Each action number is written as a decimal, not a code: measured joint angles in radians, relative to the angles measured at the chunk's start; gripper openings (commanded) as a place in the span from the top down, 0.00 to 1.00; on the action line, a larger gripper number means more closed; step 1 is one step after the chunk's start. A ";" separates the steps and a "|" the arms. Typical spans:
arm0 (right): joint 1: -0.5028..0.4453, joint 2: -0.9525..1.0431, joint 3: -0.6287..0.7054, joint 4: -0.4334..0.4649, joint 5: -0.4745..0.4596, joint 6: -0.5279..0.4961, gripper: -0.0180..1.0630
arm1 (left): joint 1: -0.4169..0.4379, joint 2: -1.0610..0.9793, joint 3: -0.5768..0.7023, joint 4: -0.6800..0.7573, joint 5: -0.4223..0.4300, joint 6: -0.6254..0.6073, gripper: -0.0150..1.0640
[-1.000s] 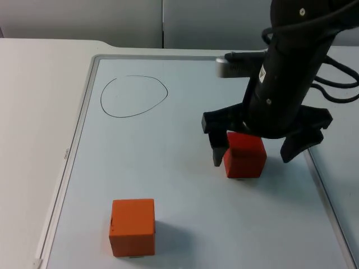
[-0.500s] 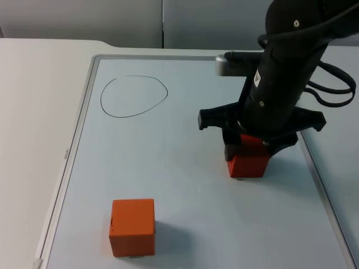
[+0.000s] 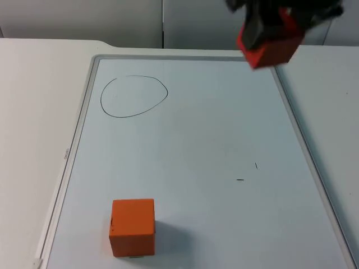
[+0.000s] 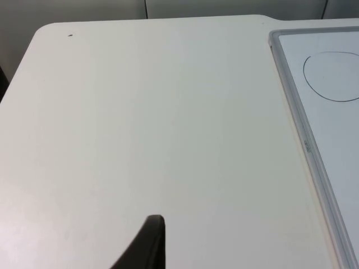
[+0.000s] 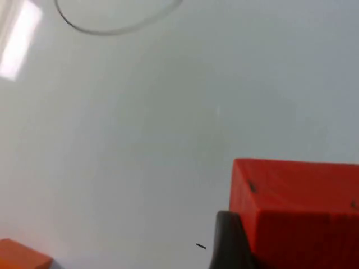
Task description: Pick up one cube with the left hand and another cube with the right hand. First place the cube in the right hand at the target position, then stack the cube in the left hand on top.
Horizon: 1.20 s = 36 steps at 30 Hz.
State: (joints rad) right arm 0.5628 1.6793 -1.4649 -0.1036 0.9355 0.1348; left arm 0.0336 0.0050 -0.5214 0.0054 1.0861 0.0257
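Red cube aloft at one o'clock

High at one o'clock, the right hand (image 3: 280,25) is gripping the red cube (image 3: 272,47) between its fingers. Two cubes are showing: the orange cube (image 3: 132,226) is sitting at seven o'clock on the whiteboard (image 3: 224,134). The left hand (image 4: 147,246) is waiting over the table (image 4: 140,123), its opening impossible to tell.

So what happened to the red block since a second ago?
The right gripper closed its jaws on the red cube and lifted it off the whiteboard, up and toward the far edge. The orange cube and the drawn circle stayed where they were. The left gripper waits beside the board over the table.
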 measured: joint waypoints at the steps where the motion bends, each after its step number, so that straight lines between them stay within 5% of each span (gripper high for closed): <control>1: 0.000 -0.045 -0.005 0.002 0.017 -0.030 0.99 | 0.000 0.000 0.000 0.000 0.000 0.000 0.01; 16: 0.000 -0.598 -0.004 0.022 0.208 -0.166 0.99 | 0.000 0.000 0.000 0.000 0.000 0.000 0.01; 28: 0.000 -0.804 0.190 0.049 0.196 -0.170 0.99 | 0.000 0.000 0.000 0.000 0.000 0.000 0.01; 36: 0.000 -0.813 0.204 0.050 0.131 -0.171 0.99 | 0.000 0.000 0.000 -0.058 -0.002 0.009 0.02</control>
State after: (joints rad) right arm 0.5628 0.8661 -1.2611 -0.0532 1.0664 -0.0364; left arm 0.0336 0.0050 -0.5214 -0.0521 1.0843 0.0345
